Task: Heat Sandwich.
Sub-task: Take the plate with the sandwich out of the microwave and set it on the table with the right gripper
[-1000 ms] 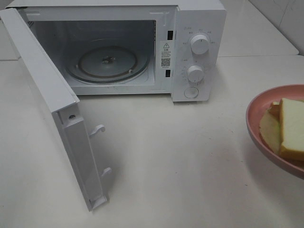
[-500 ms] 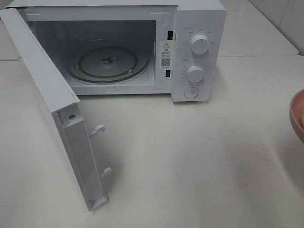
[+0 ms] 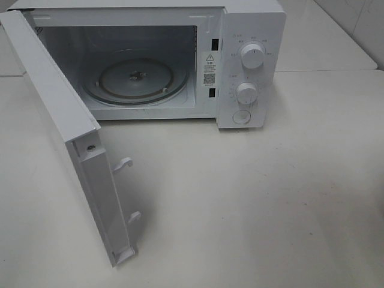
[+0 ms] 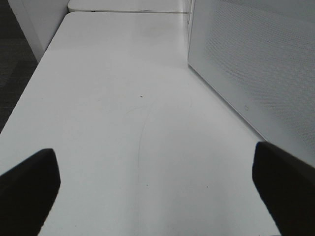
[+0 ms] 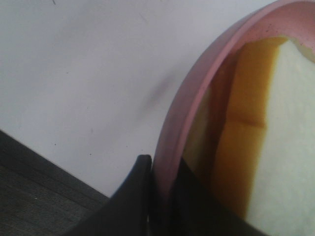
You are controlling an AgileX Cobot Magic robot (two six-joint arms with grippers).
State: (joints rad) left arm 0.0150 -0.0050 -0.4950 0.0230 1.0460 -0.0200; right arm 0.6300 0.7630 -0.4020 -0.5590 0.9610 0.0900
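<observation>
The right gripper [image 5: 160, 196] pinches the round pink plate's [image 5: 197, 98] rim, carrying the white-bread sandwich [image 5: 275, 132] over the white counter [image 3: 240, 198]; it is moving right, away from the open white microwave [image 3: 144, 78], while the left fingers [image 4: 29, 182] wait wide apart.

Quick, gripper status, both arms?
Left gripper: open, holding nothing.
Right gripper: shut on the pink plate rim, sandwich on it.

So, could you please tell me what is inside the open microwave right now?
Inside the microwave only the round glass turntable shows, with nothing on it. The open door covers the cavity's left wall, so that part cannot be seen.
</observation>
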